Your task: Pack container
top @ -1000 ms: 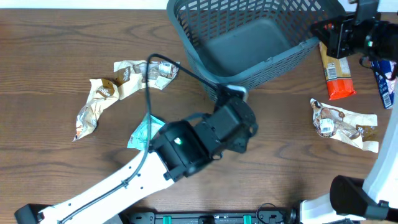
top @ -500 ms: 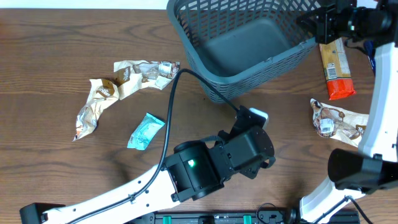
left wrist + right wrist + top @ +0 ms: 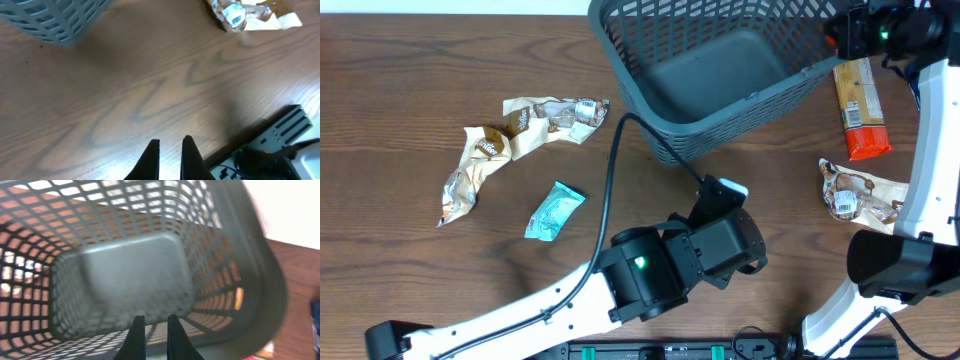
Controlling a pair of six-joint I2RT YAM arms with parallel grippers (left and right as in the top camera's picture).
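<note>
One grey-blue plastic container (image 3: 750, 112), lattice walls, smooth base, at far edge of the table (image 3: 420, 270), right of centre, three crumpled cream-brown wrappers (image 3: 480, 160), one flat teal sachet (image 3: 555, 210), one long orange packet (image 3: 860, 105), left gripper (image 3: 170, 142) pinched together, empty, over bare wood, right gripper (image 3: 152, 320) pinched together, empty, over the container's inside

The brown wooden table (image 3: 420, 50) bears the container (image 3: 720, 70) and scattered snack packets (image 3: 556, 211).
</note>
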